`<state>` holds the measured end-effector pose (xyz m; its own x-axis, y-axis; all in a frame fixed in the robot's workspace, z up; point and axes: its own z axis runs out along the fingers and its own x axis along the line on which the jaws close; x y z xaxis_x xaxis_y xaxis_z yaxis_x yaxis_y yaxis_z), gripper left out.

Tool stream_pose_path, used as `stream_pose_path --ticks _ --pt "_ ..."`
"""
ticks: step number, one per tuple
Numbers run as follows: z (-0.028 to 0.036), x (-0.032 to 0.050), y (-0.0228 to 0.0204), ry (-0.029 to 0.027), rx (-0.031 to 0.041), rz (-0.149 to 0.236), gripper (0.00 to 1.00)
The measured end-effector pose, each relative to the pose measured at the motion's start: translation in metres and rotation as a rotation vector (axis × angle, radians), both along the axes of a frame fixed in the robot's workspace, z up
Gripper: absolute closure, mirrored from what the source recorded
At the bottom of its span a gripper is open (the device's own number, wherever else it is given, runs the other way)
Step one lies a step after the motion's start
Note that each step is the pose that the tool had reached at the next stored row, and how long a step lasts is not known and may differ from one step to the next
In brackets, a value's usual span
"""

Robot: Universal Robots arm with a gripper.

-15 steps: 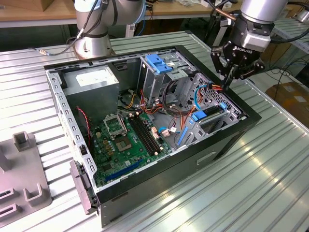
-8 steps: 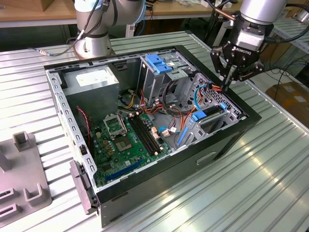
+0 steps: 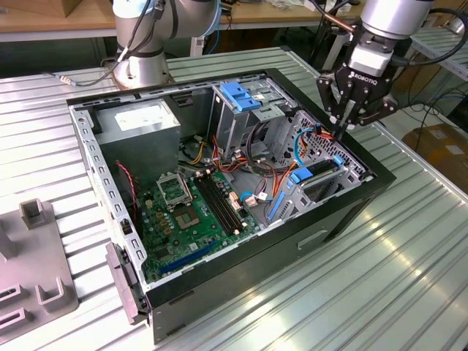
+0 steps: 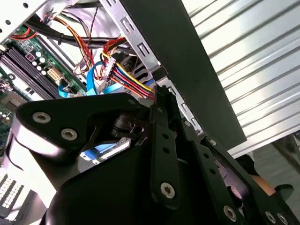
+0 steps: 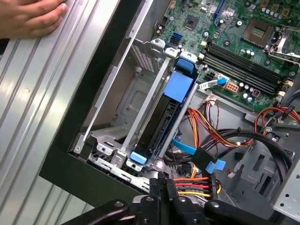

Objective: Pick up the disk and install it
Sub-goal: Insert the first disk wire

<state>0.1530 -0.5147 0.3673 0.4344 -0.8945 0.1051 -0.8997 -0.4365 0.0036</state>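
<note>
The disk stands on edge in a slot of the metal drive cage at the case's corner, its blue carrier facing the motherboard. In the exterior view the disk lies between two blue tabs on that view's right side of the open computer case. My gripper hangs just above the cage, fingers nearly shut with something thin between them. Its tips are beside a bundle of red, yellow and black wires. The second wrist view shows the gripper over the same wires.
A person's hand rests on the ribbed table beside the case. Inside are the motherboard, a power supply and a blue bracket atop another cage. A second arm's base stands behind; a grey fixture sits left.
</note>
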Motion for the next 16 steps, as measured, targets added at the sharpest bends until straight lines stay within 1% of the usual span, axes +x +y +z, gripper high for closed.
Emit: stream_pose_path --ticks 3,7,9,10,12,13,16 --pt "-0.0002 -0.0003 0.0 0.0 -0.0004 -0.05 0.84" --pt "-0.0009 -0.0003 0.0 0.0 -0.0003 -0.098 0.84" --pt "-0.0015 -0.0004 0.0 0.0 -0.0003 -0.134 0.84" --pt "-0.002 -0.0013 0.0001 0.0 0.0 -0.148 0.84" --pt "-0.0022 -0.0083 0.0001 0.0 -0.0002 -0.151 0.84" --pt "-0.0024 -0.0091 0.0 -0.0001 -0.0002 -0.159 0.84" --pt "-0.0031 -0.0092 0.0001 0.0 -0.0003 -0.225 0.84"
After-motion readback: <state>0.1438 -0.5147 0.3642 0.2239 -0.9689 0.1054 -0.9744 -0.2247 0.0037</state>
